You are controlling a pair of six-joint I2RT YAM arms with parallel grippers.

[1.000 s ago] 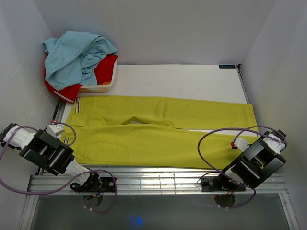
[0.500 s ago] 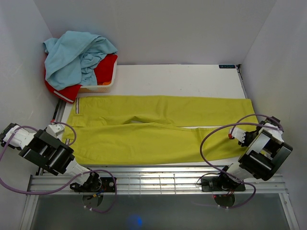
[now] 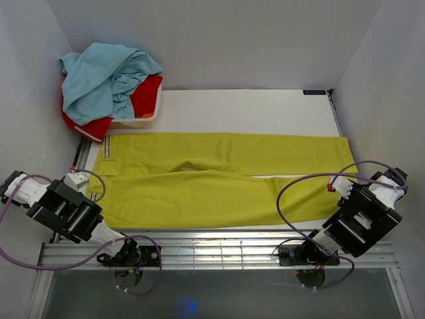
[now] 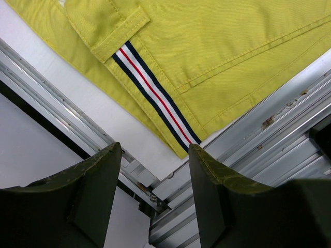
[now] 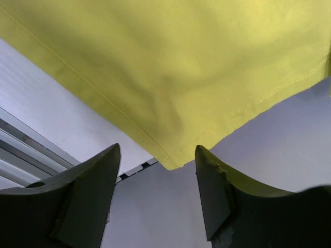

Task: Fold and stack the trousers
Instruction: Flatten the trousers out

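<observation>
Currently both hands are empty. The left gripper (image 4: 155, 150) has its jaws spread, nothing between them. It hangs over the near-left corner of the trousers (image 3: 219, 179), just short of the striped label (image 4: 155, 98) at the waistband. The right gripper (image 5: 158, 150) is also spread. The corner of the near leg's hem sits in line with the gap but is not pinched.

The trousers lie flat and lengthwise across the table (image 3: 252, 113), waistband to the left, hems to the right, the two legs side by side. The near leg runs along the aluminium rail (image 3: 219, 249).

Risks, as I judge them:
- The left fingers are over the rail as much as over cloth, so a straight descent could strike metal or nip only the edge.
- On the right, closing on the hem corner might catch one layer only, and the fold would skew.
- The right arm's purple cable (image 3: 282, 199) loops over the leg and could drag it during a lift.

Room: the side wall (image 3: 385, 100) is close on the right. A strip at the far edge of the table is bare white. The light blue garment (image 3: 106, 73) and red garment (image 3: 146, 93) are heaped at the far-left corner, near the waistband.
</observation>
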